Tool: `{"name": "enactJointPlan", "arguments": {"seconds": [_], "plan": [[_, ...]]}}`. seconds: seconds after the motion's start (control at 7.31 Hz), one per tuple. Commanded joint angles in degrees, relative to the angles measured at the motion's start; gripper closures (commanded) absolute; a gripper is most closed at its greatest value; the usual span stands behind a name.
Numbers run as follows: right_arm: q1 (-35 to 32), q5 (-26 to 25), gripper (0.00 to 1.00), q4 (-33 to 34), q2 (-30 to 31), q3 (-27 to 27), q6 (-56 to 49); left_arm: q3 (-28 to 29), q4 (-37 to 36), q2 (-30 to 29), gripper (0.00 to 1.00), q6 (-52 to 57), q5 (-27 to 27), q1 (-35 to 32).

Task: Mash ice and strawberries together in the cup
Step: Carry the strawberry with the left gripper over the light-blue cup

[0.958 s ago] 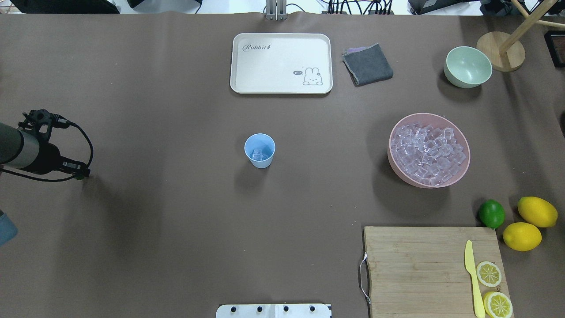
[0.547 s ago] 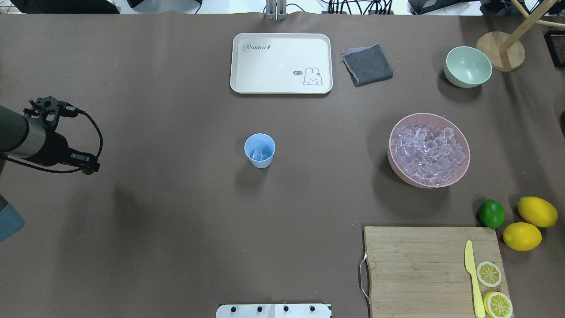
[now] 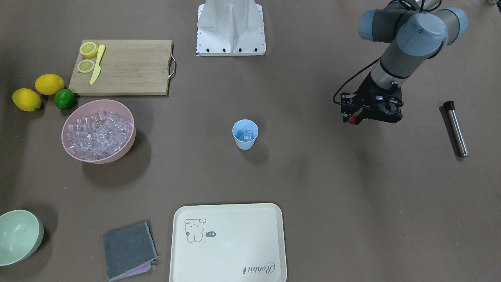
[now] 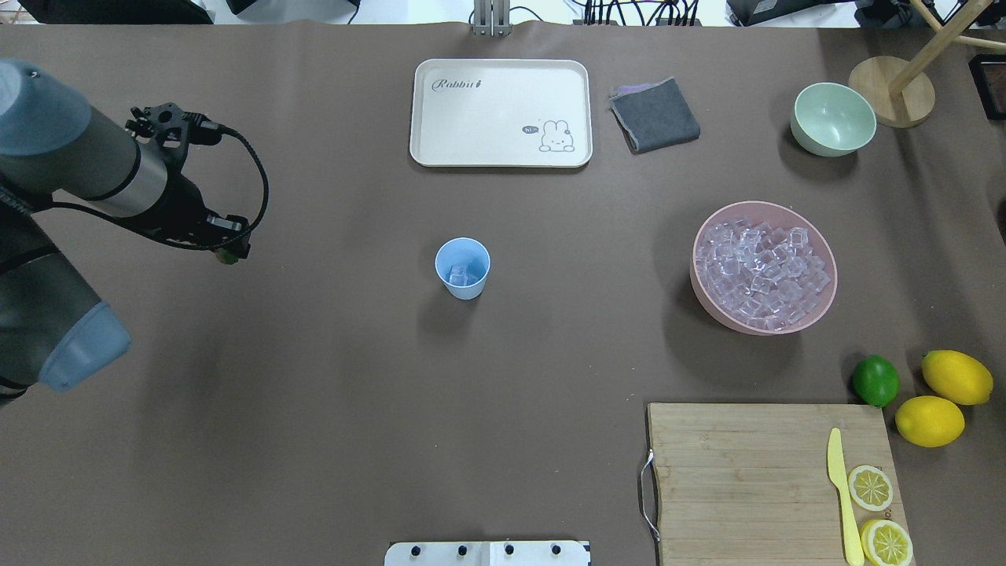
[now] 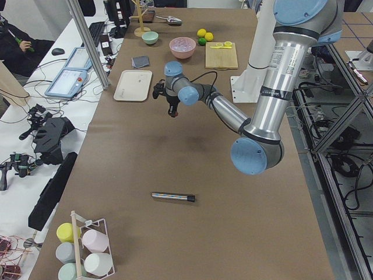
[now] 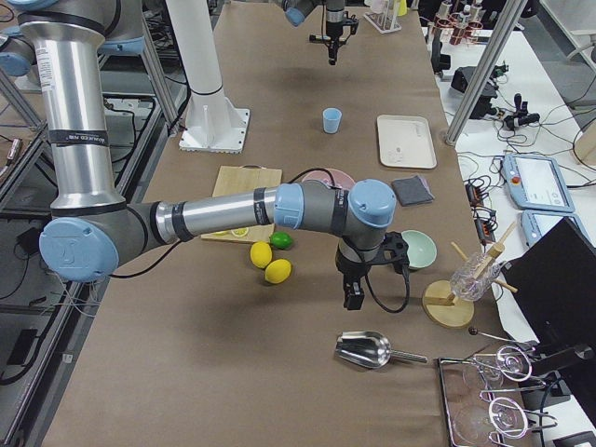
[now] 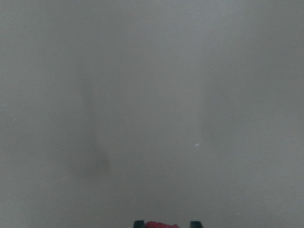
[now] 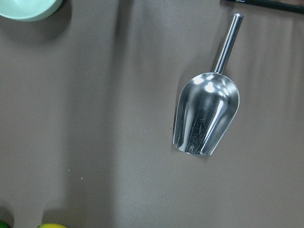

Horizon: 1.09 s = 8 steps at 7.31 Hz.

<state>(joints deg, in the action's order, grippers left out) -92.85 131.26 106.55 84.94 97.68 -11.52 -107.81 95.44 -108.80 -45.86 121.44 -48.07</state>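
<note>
The brown surface (image 4: 314, 409) carries the cup (image 4: 462, 267) near its middle, upright, with some ice (image 3: 247, 134) inside. The left hand (image 3: 353, 117) hovers well apart from the cup, clenched around the strawberry (image 7: 159, 224). The right hand (image 6: 354, 299) hangs near a metal scoop (image 8: 205, 114); it is empty, but whether it is clenched or released, I cannot tell.

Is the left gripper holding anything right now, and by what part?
Yes: the left gripper pinches the strawberry between its fingers. Which part of it they grip is too small to tell.
</note>
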Motion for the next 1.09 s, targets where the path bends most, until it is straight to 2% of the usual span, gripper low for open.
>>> {"name": "enactJointPlan", "arguments": {"seconds": [0.0, 0.14, 0.41, 0.68, 0.82, 0.96], "plan": [[-0.1, 0.5, 0.01, 0.0, -0.4, 0.1, 1.2, 0.0, -5.0, -6.4, 0.63, -4.8, -0.2, 0.7], [-0.1, 0.8, 0.01, 0.0, -0.5, 0.1, 1.8, 0.0, -7.4, -8.3, 0.63, -5.0, -0.1, 1.0], [-0.2, 2.2, 0.01, -5.7, 0.4, -0.5, 5.3, 0.0, -9.0, -10.4, 0.63, -7.7, -0.1, 1.9], [-0.2, 2.5, 0.01, -8.5, 0.7, -1.6, 6.2, 0.1, -12.8, -13.6, 0.63, -8.5, -0.1, 2.3], [-0.2, 2.5, 0.01, -8.6, 0.6, -1.9, 6.3, 0.8, -13.8, -15.2, 0.63, -9.4, -0.2, 3.8], [-0.2, 2.6, 0.01, -8.6, 0.6, -1.7, 6.3, 4.8, -13.8, -19.8, 0.63, -13.2, -0.4, 5.6]]}}
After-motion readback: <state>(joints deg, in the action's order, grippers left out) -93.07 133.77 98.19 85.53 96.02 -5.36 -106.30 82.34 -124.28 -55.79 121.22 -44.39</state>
